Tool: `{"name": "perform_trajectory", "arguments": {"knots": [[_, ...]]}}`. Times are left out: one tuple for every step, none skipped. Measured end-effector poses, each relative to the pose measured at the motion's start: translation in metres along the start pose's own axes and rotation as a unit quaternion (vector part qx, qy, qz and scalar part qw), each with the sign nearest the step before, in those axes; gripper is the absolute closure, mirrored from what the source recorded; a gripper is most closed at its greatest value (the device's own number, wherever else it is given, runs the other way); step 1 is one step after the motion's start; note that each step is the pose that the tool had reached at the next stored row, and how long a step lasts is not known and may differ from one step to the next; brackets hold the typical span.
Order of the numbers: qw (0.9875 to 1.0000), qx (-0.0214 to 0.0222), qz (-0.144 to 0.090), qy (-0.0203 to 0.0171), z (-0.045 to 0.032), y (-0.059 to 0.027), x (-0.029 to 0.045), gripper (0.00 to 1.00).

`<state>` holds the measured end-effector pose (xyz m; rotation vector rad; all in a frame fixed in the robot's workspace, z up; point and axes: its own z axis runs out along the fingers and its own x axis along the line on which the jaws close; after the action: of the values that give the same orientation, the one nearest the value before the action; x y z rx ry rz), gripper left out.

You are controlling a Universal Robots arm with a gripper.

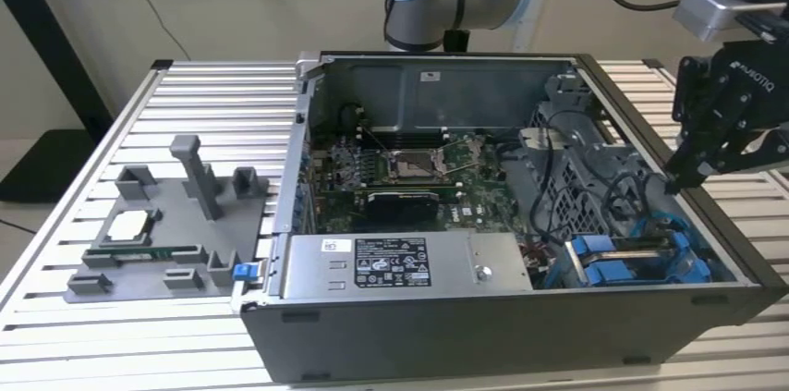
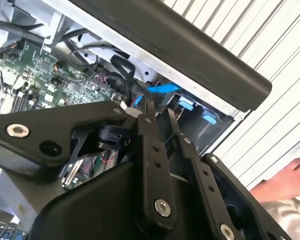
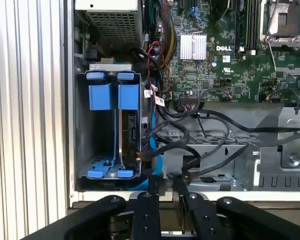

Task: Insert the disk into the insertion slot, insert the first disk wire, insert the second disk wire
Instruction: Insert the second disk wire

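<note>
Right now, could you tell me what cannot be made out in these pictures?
1. First wrist view: black cables overlap the disk in the insertion slot, hiding any wire connection.
2. Second wrist view: the gripper blocks most of the case.
3. Same view: a hand is cut off by the edge.

Slatted metal table [image 1: 203, 86] under open computer case [image 1: 493, 331], grey fixture [image 1: 185, 226].

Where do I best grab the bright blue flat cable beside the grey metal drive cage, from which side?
Probably the bare stretch of the bright blue flat cable alongside the grey perforated drive cage, pinched across its flat faces. Come in through the dark case's open side: the cage wall blocks one flank and black cables crowd the other.
</note>
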<state>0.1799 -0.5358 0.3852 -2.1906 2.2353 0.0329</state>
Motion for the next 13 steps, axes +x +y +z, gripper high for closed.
{"name": "perform_trajectory", "arguments": {"knots": [[1.0000,0.0000,0.000,-0.0001,0.0009,-0.0002,0.0000,0.00],[1.0000,0.0000,0.000,-0.0001,0.0024,-0.0006,0.0001,0.00],[1.0000,0.0000,0.000,-0.0002,0.0042,-0.0010,0.0001,0.00],[1.0000,0.0000,0.000,-0.0002,0.0060,-0.0019,0.0001,0.00],[1.0000,-0.0001,0.001,-0.0006,0.0074,-0.0033,0.0001,0.00],[1.0000,-0.0001,0.001,-0.0017,0.0078,-0.0049,0.0001,0.00],[1.0000,-0.0002,0.001,-0.0039,0.0087,-0.0063,0.0001,0.00],[1.0000,-0.0003,0.001,-0.0055,0.0097,-0.0073,0.0000,0.00],[1.0000,-0.0003,0.001,-0.0073,0.0109,-0.0078,0.0001,0.00],[1.0000,-0.0003,0.002,-0.0089,0.0119,-0.0079,0.0001,0.00],[0.9999,-0.0003,0.003,-0.0113,0.0126,-0.0080,0.0002,0.00],[0.9999,-0.0004,0.004,-0.0152,0.0132,-0.0081,0.0001,0.00],[0.9998,-0.0004,0.006,-0.0178,0.0138,-0.0081,0.0002,0.00]]}}
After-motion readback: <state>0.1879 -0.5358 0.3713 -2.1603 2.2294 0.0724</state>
